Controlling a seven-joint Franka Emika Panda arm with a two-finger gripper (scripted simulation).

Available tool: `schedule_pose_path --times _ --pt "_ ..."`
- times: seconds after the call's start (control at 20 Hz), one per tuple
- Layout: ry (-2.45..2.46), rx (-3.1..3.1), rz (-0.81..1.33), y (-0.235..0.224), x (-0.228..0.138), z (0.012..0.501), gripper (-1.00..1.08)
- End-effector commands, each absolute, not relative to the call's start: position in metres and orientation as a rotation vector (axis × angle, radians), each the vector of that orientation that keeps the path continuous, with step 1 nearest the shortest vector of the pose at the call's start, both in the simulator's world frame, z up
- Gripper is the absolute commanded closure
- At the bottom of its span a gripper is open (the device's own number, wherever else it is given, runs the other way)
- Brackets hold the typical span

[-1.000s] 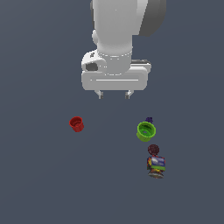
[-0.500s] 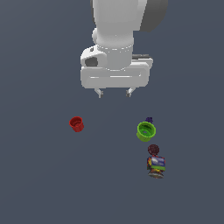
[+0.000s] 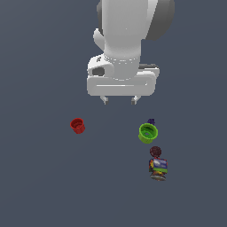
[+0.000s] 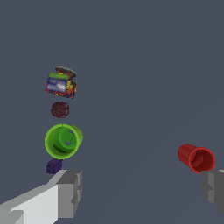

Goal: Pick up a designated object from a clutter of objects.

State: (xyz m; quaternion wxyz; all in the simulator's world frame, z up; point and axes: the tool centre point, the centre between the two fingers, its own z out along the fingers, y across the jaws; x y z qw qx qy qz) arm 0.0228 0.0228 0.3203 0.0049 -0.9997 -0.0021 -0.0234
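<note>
Starting at the exterior view's left, a red cup (image 3: 77, 125) lies alone on the dark grey floor (image 3: 40, 186), well apart from everything else. Near the middle, the white arm (image 3: 128, 31) hangs above the floor with its gripper (image 3: 119, 100) pointing down, the two short fingertips (image 3: 105, 100) spread wide and nothing between them; the claw is released and sits clear of every item. Toward the exterior view's right the remaining clutter forms a short line: a tiny purple piece (image 3: 151, 121) sits just beside the bright green cup (image 3: 148, 132), then comes the dark maroon ball (image 3: 155, 151), and last the multicoloured can (image 3: 158, 167), which seems to touch the ball or lie just beside it. The ball, the thing to be picked, rests on the floor between the green cup and the can, off to one side of the claw rather than under it. The wrist view shows the same row, purple piece (image 4: 54, 166), green cup (image 4: 63, 140), ball (image 4: 60, 109), can (image 4: 61, 83), with the red cup (image 4: 196, 157) far across from them near one grey fingertip (image 4: 213, 187).
</note>
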Motion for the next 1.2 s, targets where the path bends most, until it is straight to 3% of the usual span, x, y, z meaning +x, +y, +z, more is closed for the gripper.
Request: schedule_pose_path --times 0.0,0.7,1.15 --pt "0.012 -3.132 -0.068 0.031 0.03 0.311 -0.92" --pt "0.203 -3.136 -0.035 0.118 0.08 0.205 -0.92" --pt "0.326 -3.126 -0.013 0.181 0.091 0.125 -0.92"
